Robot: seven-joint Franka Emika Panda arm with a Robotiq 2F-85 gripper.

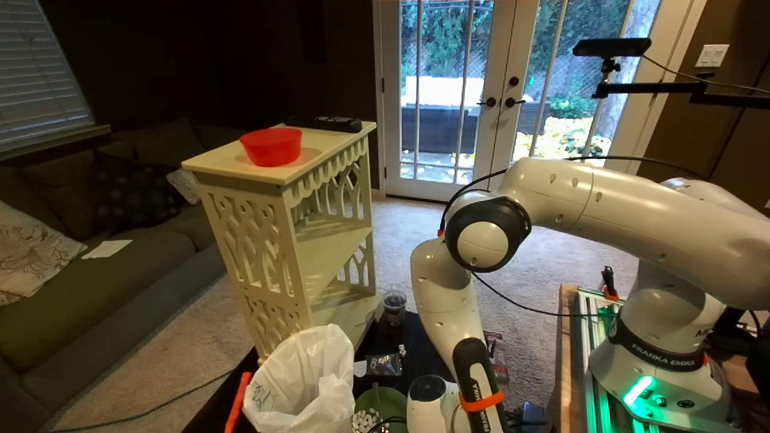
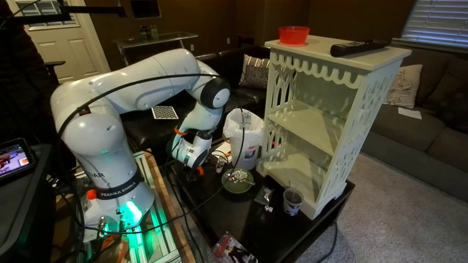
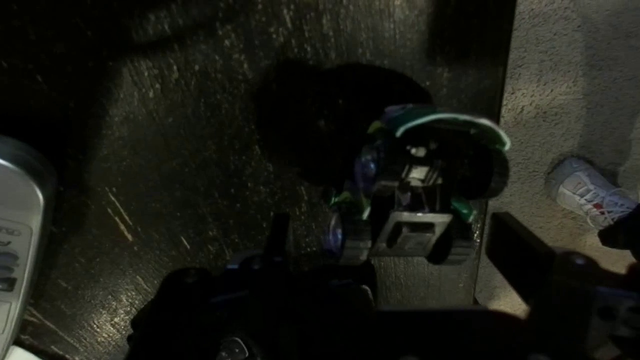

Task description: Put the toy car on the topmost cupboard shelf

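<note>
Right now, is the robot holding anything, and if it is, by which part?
No, nothing is held: in the wrist view, the gripper is open, and a gap shows between its jaws and the toy car on both sides.

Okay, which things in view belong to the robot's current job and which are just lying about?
Belongs to the job:
green-and-black toy car
open black gripper
topmost inner shelf of the cream-white lattice-sided cupboard

Just lying about:
round red bowl and long black remote on the cupboard's flat top
white bin with a white plastic liner
round green bowl
</note>
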